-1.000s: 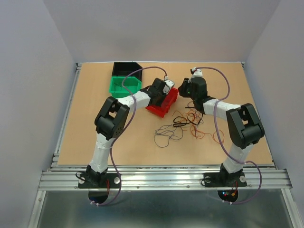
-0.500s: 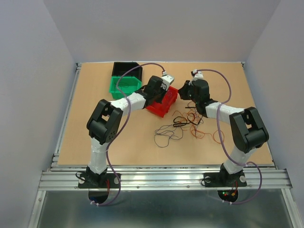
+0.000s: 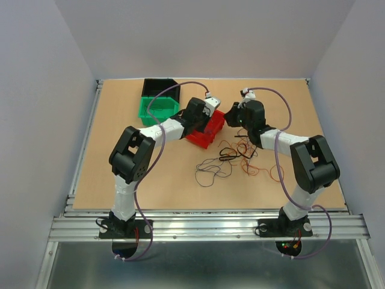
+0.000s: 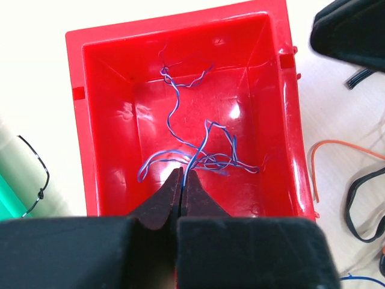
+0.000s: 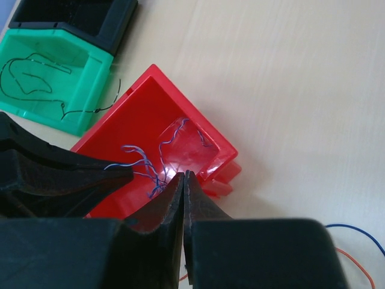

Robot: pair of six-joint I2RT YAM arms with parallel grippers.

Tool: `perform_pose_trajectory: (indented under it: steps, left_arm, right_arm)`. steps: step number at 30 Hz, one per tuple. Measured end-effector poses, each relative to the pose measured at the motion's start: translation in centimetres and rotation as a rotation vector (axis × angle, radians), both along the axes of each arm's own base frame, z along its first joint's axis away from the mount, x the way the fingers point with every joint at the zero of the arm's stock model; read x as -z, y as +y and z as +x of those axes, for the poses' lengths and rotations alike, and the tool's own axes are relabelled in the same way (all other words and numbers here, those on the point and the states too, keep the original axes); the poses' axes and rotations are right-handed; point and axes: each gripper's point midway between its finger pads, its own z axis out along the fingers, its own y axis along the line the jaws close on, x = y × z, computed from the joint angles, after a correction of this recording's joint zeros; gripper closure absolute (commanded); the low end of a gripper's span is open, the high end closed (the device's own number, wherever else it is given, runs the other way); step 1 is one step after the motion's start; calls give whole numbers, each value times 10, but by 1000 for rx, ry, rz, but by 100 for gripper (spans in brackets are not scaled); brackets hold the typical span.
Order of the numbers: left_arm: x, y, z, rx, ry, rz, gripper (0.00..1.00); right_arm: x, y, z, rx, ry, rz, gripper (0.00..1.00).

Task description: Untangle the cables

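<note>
A thin blue cable (image 4: pixel 174 114) lies looped inside the red bin (image 4: pixel 75 120). My left gripper (image 4: pixel 182 174) hangs over that bin, shut on one strand of the blue cable, which runs out from between its tips. My right gripper (image 5: pixel 183 176) hovers at the bin's (image 5: pixel 120 120) right corner with its jaws shut and no strand visible between them. The blue cable (image 5: pixel 141 162) lies just left of its tips. From above, both grippers meet over the red bin (image 3: pixel 207 133). A tangle of orange and black cables (image 3: pixel 237 158) lies on the table in front of it.
A green bin (image 5: pixel 54 90) holding a thin black cable (image 5: pixel 36 72) sits left of the red bin, with a black bin (image 5: pixel 78 18) behind it. Loose orange (image 4: pixel 343 147) and black (image 4: pixel 361 180) strands lie right of the red bin. Side walls enclose the table.
The right gripper's jaws have come together. The left arm's elbow swung left and its gripper rose a little over the red bin. The cable heap on the table has not moved.
</note>
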Motion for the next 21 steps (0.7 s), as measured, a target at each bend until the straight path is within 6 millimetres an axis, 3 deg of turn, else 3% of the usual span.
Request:
perform_pose_trajectory:
  steps: [4,5,9,13,17,18,19,21]
  left_arm:
    - [1,0,0,0,1,0,98]
    - [1,0,0,0,1,0,81]
    - [0,-1,-1,8,1,-5,64]
    - [1,1,-6,12,-3,-13,62]
    - [-4,2,-8,17,-12,-25,73]
    - [-7,2,-8,19,-17,-29,79]
    - [-9,2,-7,19,-21,-35,93]
    - [-12,1,-7,26,-28,-44,100]
  right_arm:
    - [7,9,1,-44,21,6,99]
    - [10,10,1,-50,28,5,100]
    - [18,11,-2,-62,55,4,100]
    - [18,12,-2,-63,57,5,100]
    - [18,11,-2,-60,57,6,100]
    - [18,12,-2,-61,57,6,99]
    - [18,12,-2,-63,57,7,99]
    - [18,14,-4,-78,59,12,99]
